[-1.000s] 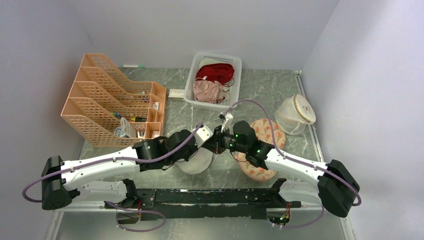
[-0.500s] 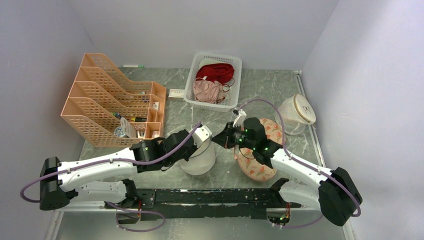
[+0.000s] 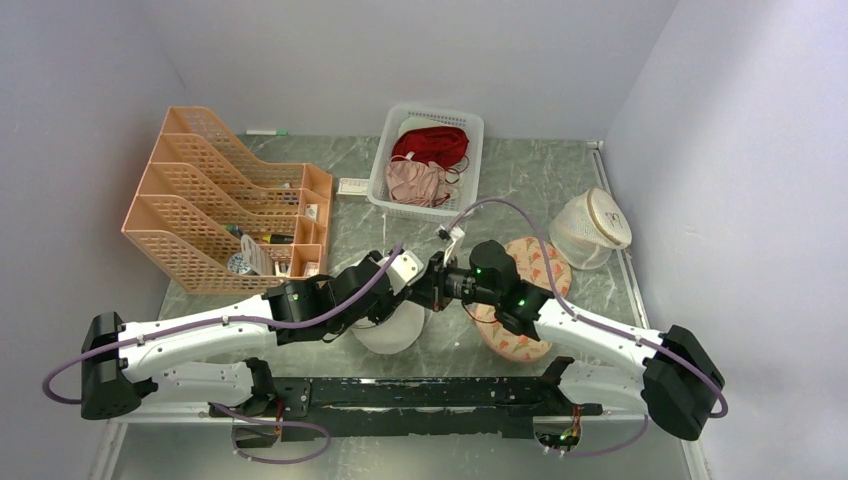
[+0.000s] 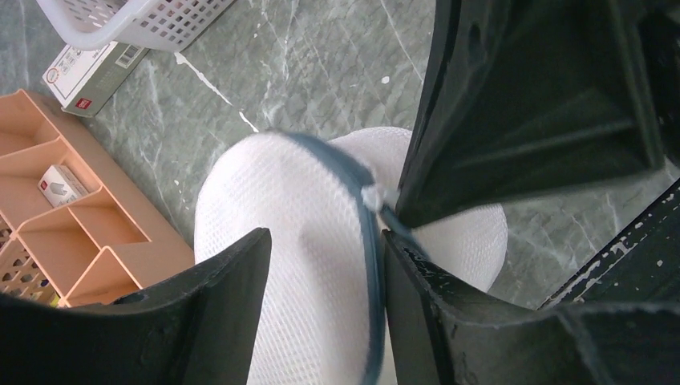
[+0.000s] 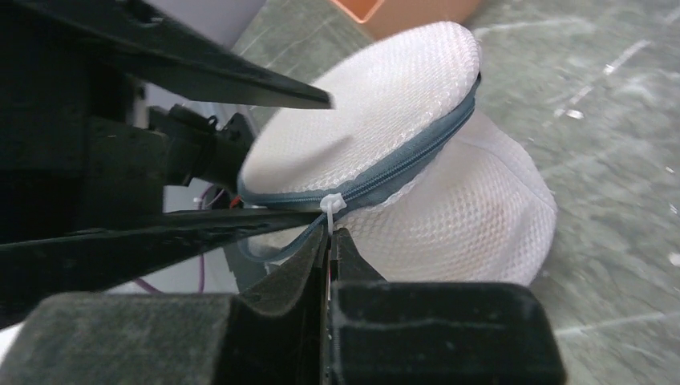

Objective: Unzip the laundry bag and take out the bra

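The laundry bag [image 3: 393, 326], a white mesh drum with a dark blue-grey zipper rim [image 5: 401, 164], sits on the table between the two arms. My left gripper [image 4: 325, 241] is open and straddles the bag's top [image 4: 297, 265]. Its right finger lies against the zipper. My right gripper [image 5: 329, 234] is shut on the white tie of the zipper pull [image 5: 331, 204] at the bag's edge. In the top view it [image 3: 434, 287] meets the left gripper [image 3: 416, 288] over the bag. A short loose stretch of zipper tape curls below the pull. The bra is hidden.
An orange file organiser [image 3: 220, 200] stands at the left. A white basket [image 3: 470, 125] at the back holds dark red and pink garments. A floral pouch [image 3: 528, 262] lies under the right arm, with a gold-rimmed translucent bag [image 3: 592, 228] further right. A small box [image 4: 88, 68] lies near the basket.
My left gripper has gone from shut to open over the bag. The right gripper swung out to the right with the pull, then came back beside the bag, which sits lower.
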Tool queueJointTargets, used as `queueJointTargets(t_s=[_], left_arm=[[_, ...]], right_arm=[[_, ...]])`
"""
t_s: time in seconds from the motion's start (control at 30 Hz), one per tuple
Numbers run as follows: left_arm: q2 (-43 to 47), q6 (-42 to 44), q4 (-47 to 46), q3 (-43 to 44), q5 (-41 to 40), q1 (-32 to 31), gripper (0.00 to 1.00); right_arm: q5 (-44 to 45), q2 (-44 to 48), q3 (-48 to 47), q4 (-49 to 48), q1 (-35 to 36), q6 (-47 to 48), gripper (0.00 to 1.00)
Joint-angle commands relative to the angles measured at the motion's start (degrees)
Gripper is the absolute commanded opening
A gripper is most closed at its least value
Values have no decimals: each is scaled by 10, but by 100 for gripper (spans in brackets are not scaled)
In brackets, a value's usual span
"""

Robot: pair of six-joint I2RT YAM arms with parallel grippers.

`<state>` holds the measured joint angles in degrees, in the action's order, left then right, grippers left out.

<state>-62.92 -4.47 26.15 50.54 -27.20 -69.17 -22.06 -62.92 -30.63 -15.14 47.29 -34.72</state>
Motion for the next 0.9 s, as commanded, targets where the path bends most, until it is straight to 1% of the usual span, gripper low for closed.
queueJointTargets(t_s=[0.0,0.1,0.23,0.33,0.43,0.5,0.53,0.67,0.87], left_arm=[[-1,-1,1,1,-12,-2,62],[0,-1,2,1,-11,-2,48],[6,1,0,0,-11,-3,34],[10,3,-1,-1,-11,-3,24],[13,4,-1,0,-11,-3,14],[15,4,0,1,-13,-4,9],[16,4,0,0,-14,-4,7],[29,5,-3,-3,-19,-10,7],[37,7,-8,-6,-24,-13,7]], right_arm=[[6,-9,-41,-14,37,33,0],[13,-9,-45,-14,42,32,0],[43,0,-44,1,42,31,0],[86,4,-40,20,40,25,0],[101,1,-28,27,20,10,0],[87,-6,-13,23,-17,-9,0],[73,-11,-4,19,-36,-19,0],[7,-30,39,-16,-107,-50,0],[-36,-22,50,-52,-115,-42,0]])
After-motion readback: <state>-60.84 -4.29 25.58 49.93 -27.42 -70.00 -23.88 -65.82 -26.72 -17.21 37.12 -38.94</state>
